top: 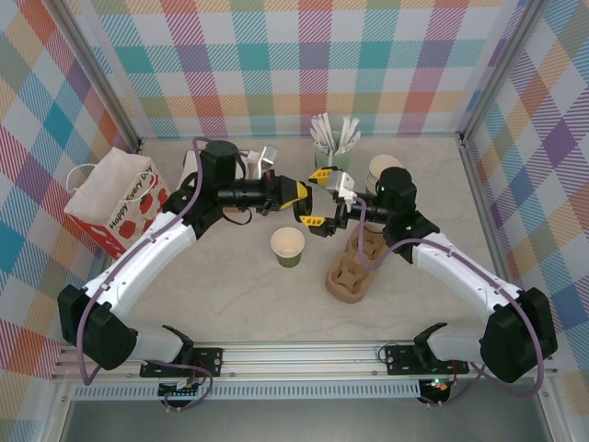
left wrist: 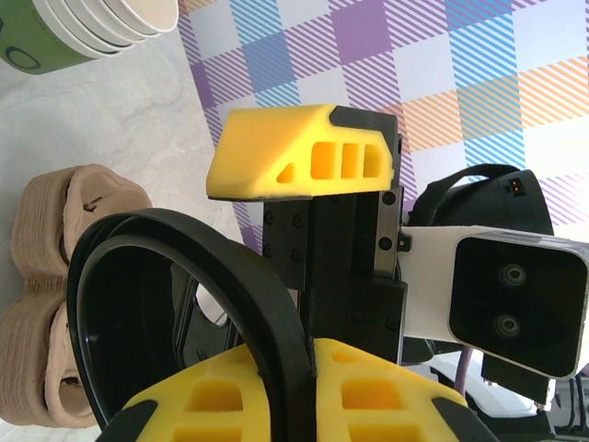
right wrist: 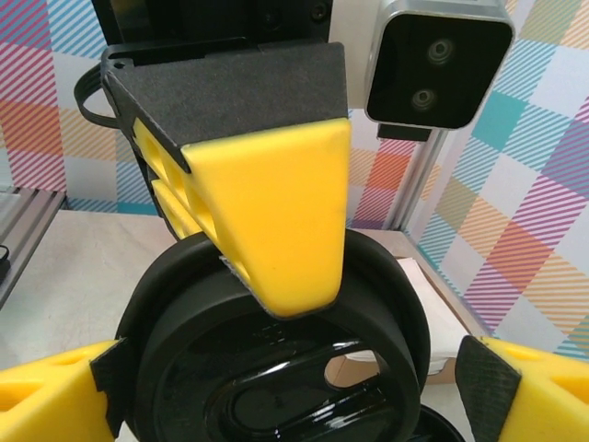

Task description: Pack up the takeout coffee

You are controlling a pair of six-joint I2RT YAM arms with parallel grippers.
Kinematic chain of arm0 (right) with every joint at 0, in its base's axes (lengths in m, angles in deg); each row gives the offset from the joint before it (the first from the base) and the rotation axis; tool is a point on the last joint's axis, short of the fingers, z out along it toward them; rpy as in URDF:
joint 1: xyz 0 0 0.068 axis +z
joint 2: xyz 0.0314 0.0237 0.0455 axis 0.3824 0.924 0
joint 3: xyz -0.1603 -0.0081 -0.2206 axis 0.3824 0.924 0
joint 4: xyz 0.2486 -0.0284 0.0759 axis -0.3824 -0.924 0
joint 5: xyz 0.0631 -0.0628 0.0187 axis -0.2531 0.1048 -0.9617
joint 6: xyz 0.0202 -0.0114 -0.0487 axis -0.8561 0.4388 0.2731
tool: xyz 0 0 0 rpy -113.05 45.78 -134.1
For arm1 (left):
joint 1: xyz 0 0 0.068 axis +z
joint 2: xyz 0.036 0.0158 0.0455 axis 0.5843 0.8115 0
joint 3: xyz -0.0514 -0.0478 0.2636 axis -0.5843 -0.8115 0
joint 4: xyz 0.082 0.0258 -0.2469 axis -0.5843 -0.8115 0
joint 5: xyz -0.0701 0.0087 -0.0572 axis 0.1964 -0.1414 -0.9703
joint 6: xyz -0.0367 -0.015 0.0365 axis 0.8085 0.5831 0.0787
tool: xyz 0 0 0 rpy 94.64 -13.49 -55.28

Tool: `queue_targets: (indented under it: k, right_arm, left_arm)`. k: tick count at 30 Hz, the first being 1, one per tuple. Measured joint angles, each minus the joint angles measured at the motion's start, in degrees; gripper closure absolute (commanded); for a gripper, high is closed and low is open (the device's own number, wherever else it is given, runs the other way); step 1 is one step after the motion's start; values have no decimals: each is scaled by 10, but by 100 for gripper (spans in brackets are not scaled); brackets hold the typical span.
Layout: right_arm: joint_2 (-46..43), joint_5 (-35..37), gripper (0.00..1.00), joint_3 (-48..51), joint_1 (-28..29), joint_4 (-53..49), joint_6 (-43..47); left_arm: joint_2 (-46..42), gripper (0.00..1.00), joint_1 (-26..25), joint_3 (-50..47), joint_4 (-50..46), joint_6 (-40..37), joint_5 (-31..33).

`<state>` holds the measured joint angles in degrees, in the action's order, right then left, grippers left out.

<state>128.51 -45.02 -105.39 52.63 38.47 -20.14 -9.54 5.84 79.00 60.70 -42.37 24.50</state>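
Observation:
A lone green paper cup (top: pixel 287 247) stands lidless on the table, its cream inside showing. Above and behind it, my left gripper (top: pixel 302 197) is shut on the rim of a round black lid (left wrist: pixel 189 276), held on edge in mid-air. In the left wrist view the rim is pinched between my yellow fingers (left wrist: pixel 230 405) at the left gripper (left wrist: pixel 313 354). My right gripper (top: pixel 318 197) faces the left one, open, with a finger on either side of the lid (right wrist: pixel 276 378). In the right wrist view the right gripper (right wrist: pixel 285 405) straddles the lid, with a gap on the right side.
A brown pulp cup carrier (top: pixel 354 267) lies to the right of the cup. A stack of green cups (top: pixel 385 170) and a pot of white stirrers (top: pixel 333 138) stand behind. A paper gift bag (top: pixel 115 198) stands at the left, with a white box (top: pixel 247 164) near the back.

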Motion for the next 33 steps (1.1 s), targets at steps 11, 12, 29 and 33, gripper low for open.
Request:
queue_targets:
  k: [11, 12, 29, 33]
  right_arm:
    - [5, -23, 19, -6, 0, -20, 1]
    - [5, -24, 19, -6, 0, -20, 0]
    - [8, -31, 28, -6, -1, -22, -12]
    - [8, -29, 28, -13, -1, -41, -12]
  left_arm:
    - [0, 95, 0, 0, 0, 0, -6]
    - [0, 95, 0, 0, 0, 0, -7]
    - [0, 88, 0, 0, -1, 4, -9]
    - [0, 74, 0, 0, -6, 2, -5]
